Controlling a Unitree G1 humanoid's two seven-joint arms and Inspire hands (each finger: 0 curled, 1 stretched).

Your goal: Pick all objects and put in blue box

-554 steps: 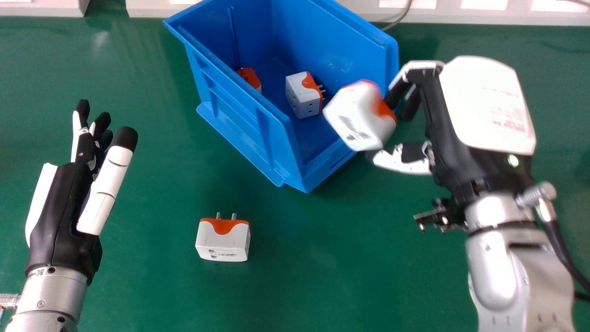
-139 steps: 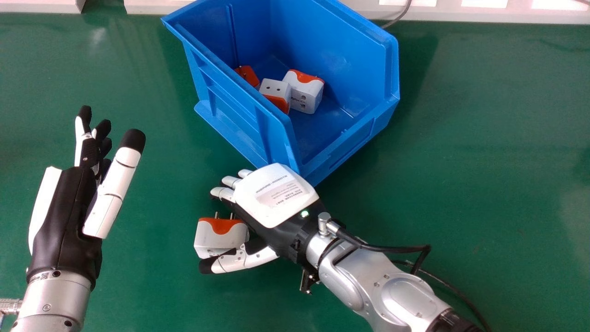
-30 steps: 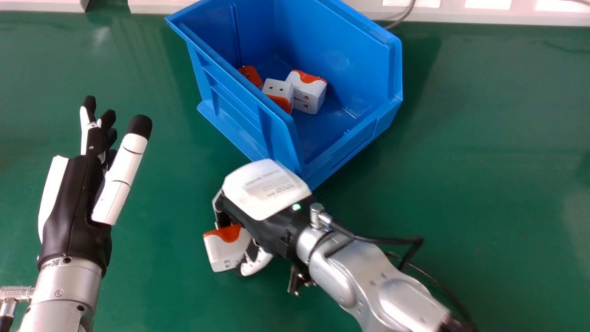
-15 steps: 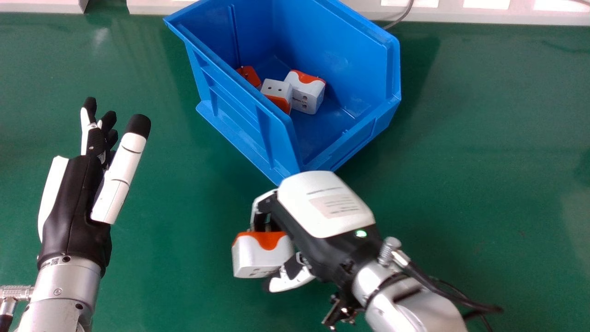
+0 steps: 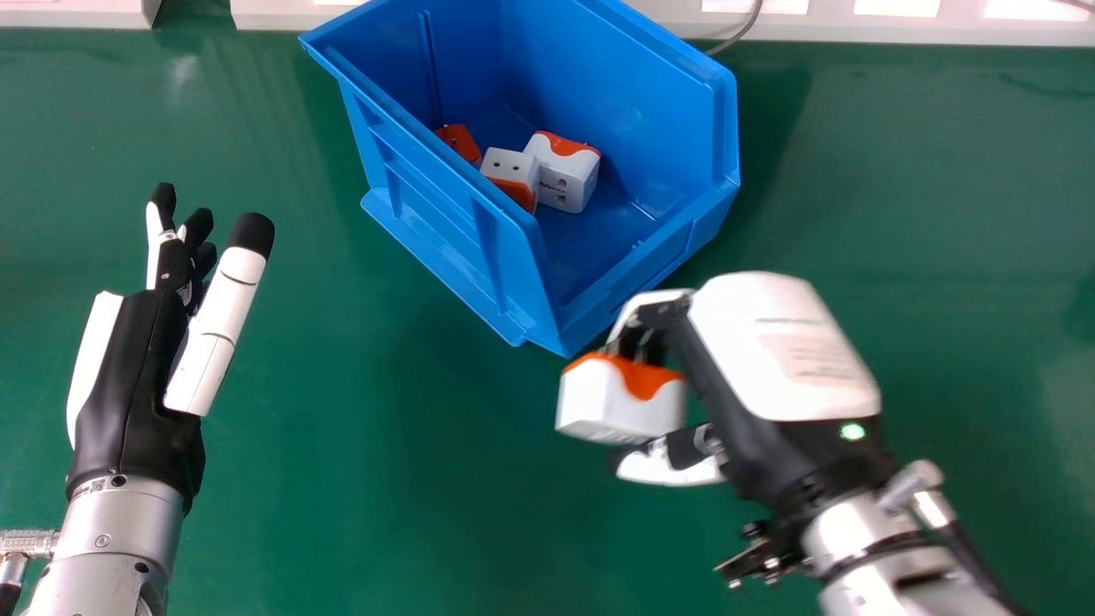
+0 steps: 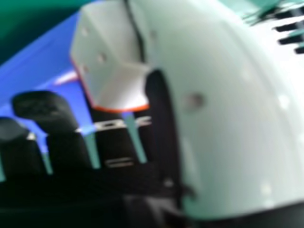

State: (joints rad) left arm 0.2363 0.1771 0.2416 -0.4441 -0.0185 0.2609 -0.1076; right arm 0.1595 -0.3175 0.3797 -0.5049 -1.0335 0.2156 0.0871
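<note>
In the head view my right hand (image 5: 770, 351) is shut on a white and orange plug adapter (image 5: 620, 398), held above the table just in front of the blue box's near corner. The blue box (image 5: 428, 201) holds several like adapters, among them a white one (image 5: 565, 175) with an orange top. My left hand (image 5: 133, 376) is open and empty at the left, over the table. In the right hand view the held adapter (image 6: 107, 57) sits between the thumb and fingers of my right hand (image 6: 228, 109), with blue box wall behind.
The green table (image 5: 359, 496) lies under everything. A pale ledge (image 5: 898, 26) runs along the back, with a grey cable (image 5: 742, 36) behind the box.
Since 4.6 seconds ago, my right hand has closed on the adapter at the table's middle, lifted it and carried it rightward and away from me. My left hand has shifted only slightly.
</note>
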